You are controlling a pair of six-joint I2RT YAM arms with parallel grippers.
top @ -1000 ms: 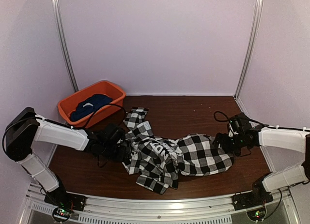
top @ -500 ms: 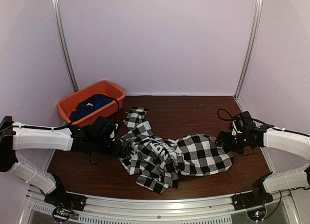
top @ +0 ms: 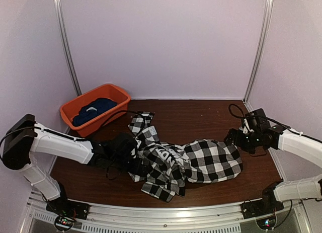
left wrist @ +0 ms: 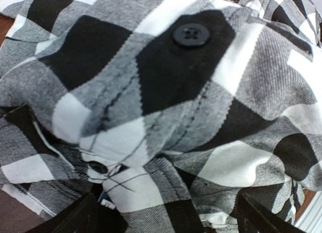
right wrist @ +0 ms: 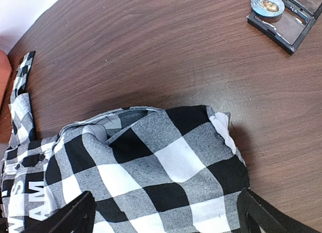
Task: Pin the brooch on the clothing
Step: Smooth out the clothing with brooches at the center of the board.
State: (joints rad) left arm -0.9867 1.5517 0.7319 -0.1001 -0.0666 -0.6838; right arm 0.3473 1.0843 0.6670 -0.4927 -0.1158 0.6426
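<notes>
- left gripper (left wrist: 168,213): jaws spread wide, gripping nothing. Checked cloth fills the gap between the two fingers, but they aren't closed on it.
- Its nose is pushed into the 9 o'clock edge of the checked shirt (top: 201,162). A raised fold with a black button (left wrist: 191,34) sits at 12 o'clock from the jaws. My read: it's lined up to take a placket fold and hold the cloth taut for pinning.
- right gripper (right wrist: 166,203): jaws also wide open and empty, hanging just above the shirt's 3 o'clock end, which lies flat here.
- brooch (right wrist: 267,4): I take it to be the round blue-gold disc on the open black case (right wrist: 284,21), at 1 o'clock from the right jaws, on bare wood well apart from the shirt. I can't make it out in the top view.
- The shirt lies bunched across the middle of the table (top: 201,114), with the lettering panel (top: 168,160) face up towards its left half.
- At 10 o'clock from the shirt is the orange basin (top: 108,92), holding a navy garment (top: 93,109). It's not part of the job.
- Status: the brooch isn't picked up and nothing is pinned. The right arm is likely placed to go for the case next.
</notes>
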